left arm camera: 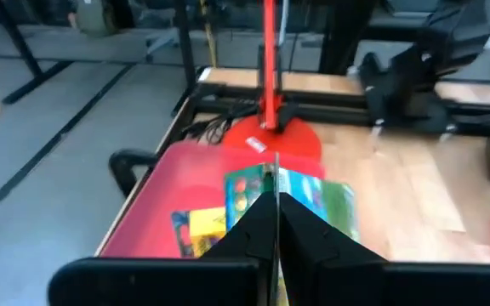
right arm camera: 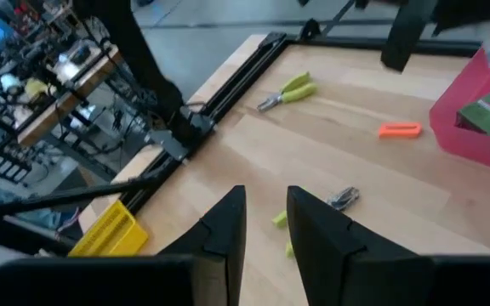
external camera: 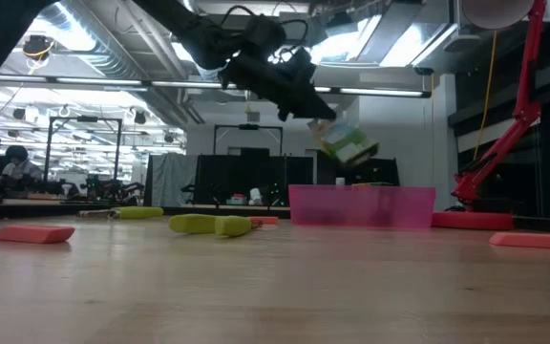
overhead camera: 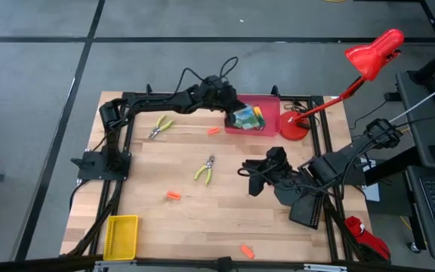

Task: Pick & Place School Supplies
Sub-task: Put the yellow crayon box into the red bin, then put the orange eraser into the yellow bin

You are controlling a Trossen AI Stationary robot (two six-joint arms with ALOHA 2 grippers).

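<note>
Green-yellow crayon boxes [overhead camera: 248,117] over red bin [overhead camera: 269,106], two pliers [overhead camera: 205,169] and orange sticks [overhead camera: 173,196] scattered on table [overhead camera: 187,219]

A robotics lab or workshop is showing here: ceiling ducts [external camera: 113,48] and strip lights are running overhead, benches crowded with equipment [external camera: 84,186] are standing behind the wooden tabletop [overhead camera: 202,219], and a person [external camera: 12,164] is sitting at one.

Blk jointed arms w/ looped cables
</note>
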